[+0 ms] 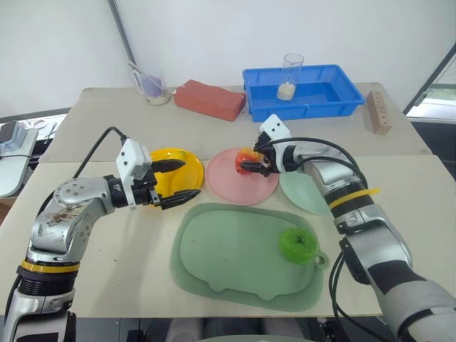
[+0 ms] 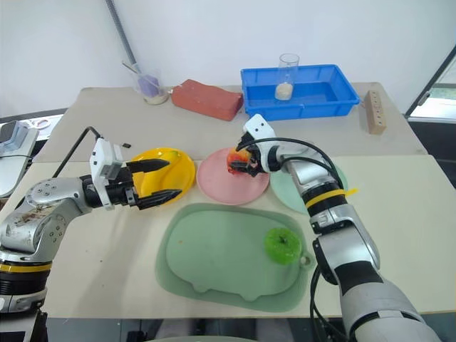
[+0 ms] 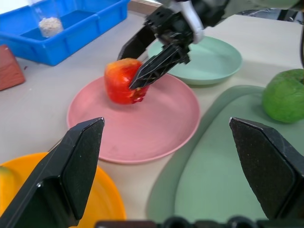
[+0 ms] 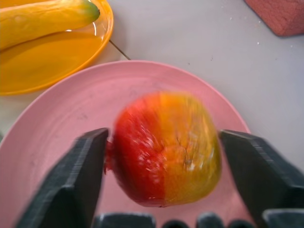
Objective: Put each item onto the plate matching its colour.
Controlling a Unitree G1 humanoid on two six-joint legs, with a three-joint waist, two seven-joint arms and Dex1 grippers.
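The red-and-yellow apple is smeared by blur in the right wrist view, and whether it is touched by the fingers on either side cannot be told. The banana is cut off by that picture's edge, as is the yellow-orange plate. From the head views, part of the pale mint green plate is hidden behind the right arm. The contents of the clear cup at the far edge of the surface are too small to be made out.
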